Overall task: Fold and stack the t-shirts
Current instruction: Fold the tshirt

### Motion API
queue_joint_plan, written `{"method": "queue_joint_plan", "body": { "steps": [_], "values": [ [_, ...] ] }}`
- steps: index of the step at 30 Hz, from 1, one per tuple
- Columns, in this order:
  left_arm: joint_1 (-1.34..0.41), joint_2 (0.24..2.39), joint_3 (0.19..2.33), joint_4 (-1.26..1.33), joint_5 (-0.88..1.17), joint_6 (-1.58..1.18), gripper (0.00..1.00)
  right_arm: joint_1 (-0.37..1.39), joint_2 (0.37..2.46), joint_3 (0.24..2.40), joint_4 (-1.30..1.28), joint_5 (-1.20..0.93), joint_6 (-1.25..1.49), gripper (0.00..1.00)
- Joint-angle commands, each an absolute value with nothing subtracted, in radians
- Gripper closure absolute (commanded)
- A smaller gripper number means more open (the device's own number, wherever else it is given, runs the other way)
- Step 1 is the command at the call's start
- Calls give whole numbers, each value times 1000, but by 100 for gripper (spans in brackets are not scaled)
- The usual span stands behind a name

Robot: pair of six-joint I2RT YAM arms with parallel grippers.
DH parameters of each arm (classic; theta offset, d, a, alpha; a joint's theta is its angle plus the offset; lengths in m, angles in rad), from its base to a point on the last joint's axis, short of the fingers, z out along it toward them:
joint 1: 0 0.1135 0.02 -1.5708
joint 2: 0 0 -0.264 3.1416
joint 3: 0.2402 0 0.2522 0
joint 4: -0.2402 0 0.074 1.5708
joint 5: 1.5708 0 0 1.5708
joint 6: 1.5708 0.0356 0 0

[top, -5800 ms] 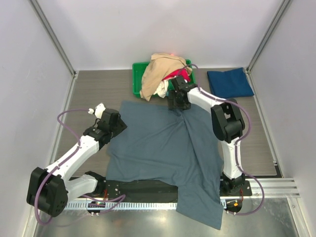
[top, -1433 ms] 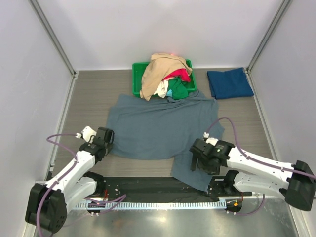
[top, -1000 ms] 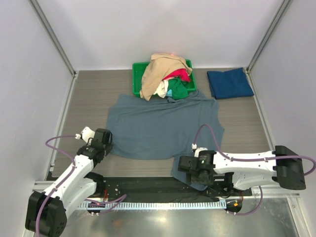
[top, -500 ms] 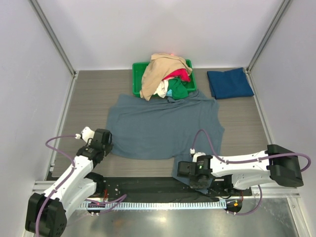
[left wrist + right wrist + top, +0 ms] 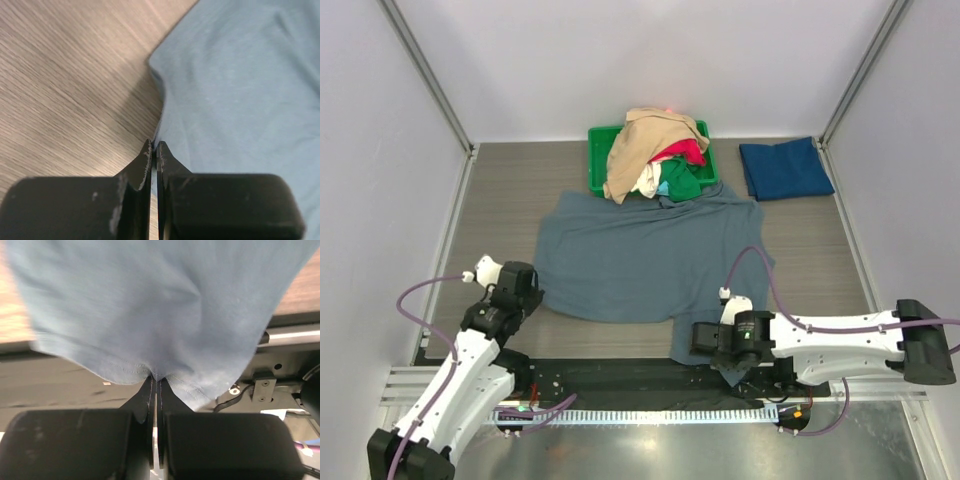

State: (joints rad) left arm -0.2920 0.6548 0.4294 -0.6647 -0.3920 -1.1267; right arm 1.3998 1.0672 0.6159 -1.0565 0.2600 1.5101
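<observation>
Where the slate grey-blue t-shirt point(image 5: 650, 255) ends at its near-left corner, the left hand point(image 5: 154, 146) is pinched tight on that edge, with bare surface point(image 5: 500, 210) open to the shirt's left. The shirt lies spread out, its far edge reaching the green bin point(image 5: 598, 165) heaped with other t-shirts point(image 5: 655, 150). At its near-right flap, over the surface's front rail, the right hand point(image 5: 155, 381) grips the hem. A folded navy t-shirt point(image 5: 785, 168) lies apart, beyond the far-right corner.

green plastic bin point(image 5: 597, 160) on wood-grain table point(image 5: 510, 190)
</observation>
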Motion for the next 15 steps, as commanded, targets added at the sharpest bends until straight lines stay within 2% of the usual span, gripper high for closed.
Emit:
{"method": "queue_joint_plan", "body": {
  "steps": [1, 9, 15],
  "values": [
    [-285, 615, 485, -756, -402, -1141, 100, 1405, 1028, 712, -1167, 440, 1568, 99],
    [-287, 607, 534, -815, -406, -1112, 100, 1332, 971, 822, -1215, 597, 1519, 99],
    [-287, 692, 618, -802, -428, -1062, 100, 1076, 1009, 937, -1143, 632, 1222, 99]
  ]
}}
